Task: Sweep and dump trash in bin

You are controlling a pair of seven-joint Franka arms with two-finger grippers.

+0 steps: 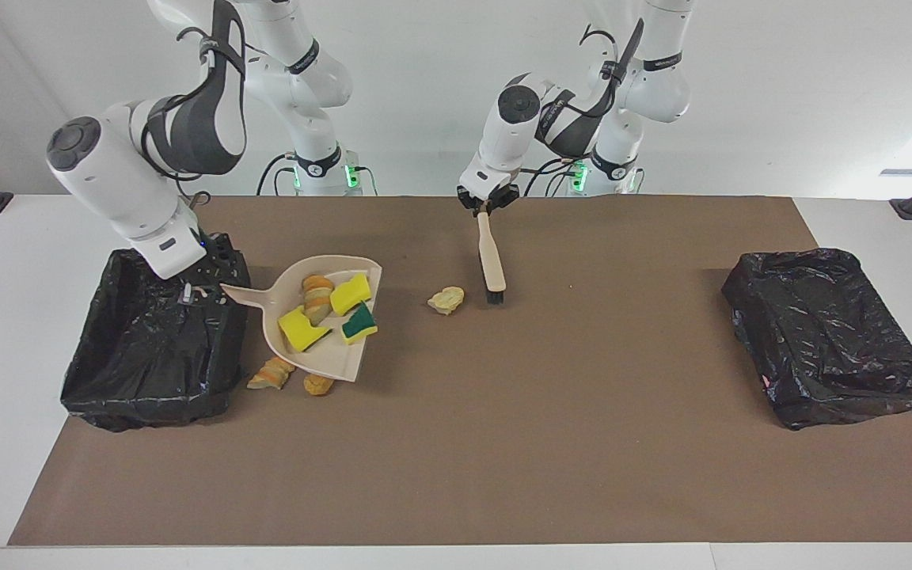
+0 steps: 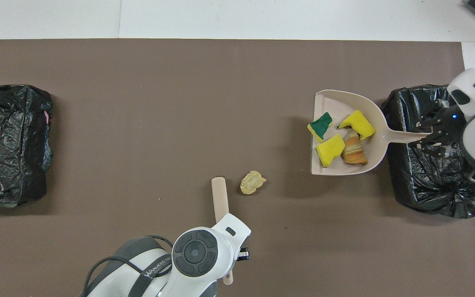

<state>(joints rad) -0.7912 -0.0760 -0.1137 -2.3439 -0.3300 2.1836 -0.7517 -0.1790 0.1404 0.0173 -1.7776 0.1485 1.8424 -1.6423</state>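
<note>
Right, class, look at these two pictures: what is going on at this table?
The right gripper holds a loaded dustpan by its handle, at the bin at its end of the table. The left gripper holds a brush beside one stray scrap. Two more scraps lie beside the bin.

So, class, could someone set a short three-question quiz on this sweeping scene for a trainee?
1. How many scraps lie in the dustpan that the right gripper holds by its handle?
2. True or false: the left gripper is shut on the brush.
3. Where is the pale chunk?
A. in a black bin
B. on the table beside the brush's bristles
C. in the dustpan

Key: 1. four; 2. true; 3. B
</note>
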